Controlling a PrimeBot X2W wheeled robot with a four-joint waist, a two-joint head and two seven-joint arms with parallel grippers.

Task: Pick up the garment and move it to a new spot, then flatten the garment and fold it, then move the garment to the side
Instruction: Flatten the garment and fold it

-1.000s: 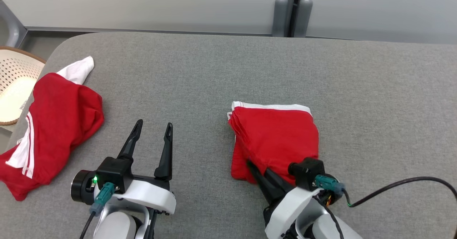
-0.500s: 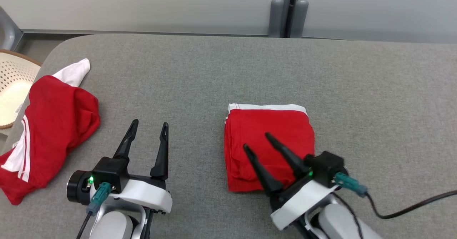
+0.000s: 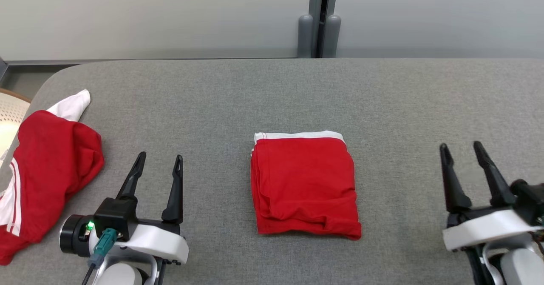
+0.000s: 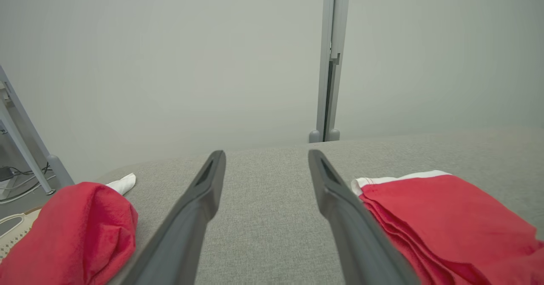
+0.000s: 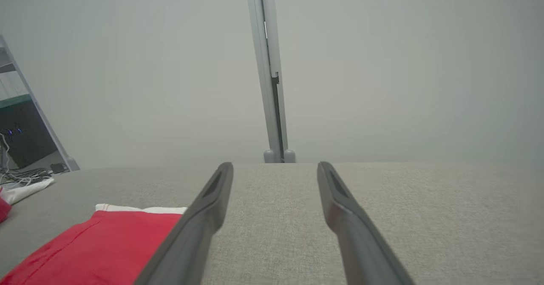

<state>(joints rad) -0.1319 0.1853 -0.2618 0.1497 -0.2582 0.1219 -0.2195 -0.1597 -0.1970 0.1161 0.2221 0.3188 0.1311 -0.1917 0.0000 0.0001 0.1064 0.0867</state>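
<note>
Head view; folded garment (image 3: 304,183) mid-table; crumpled red shirt (image 3: 51,161) left; basket (image 3: 6,111) beyond

No writing, label, brand mark, number or sign is legible anywhere in these views.
</note>
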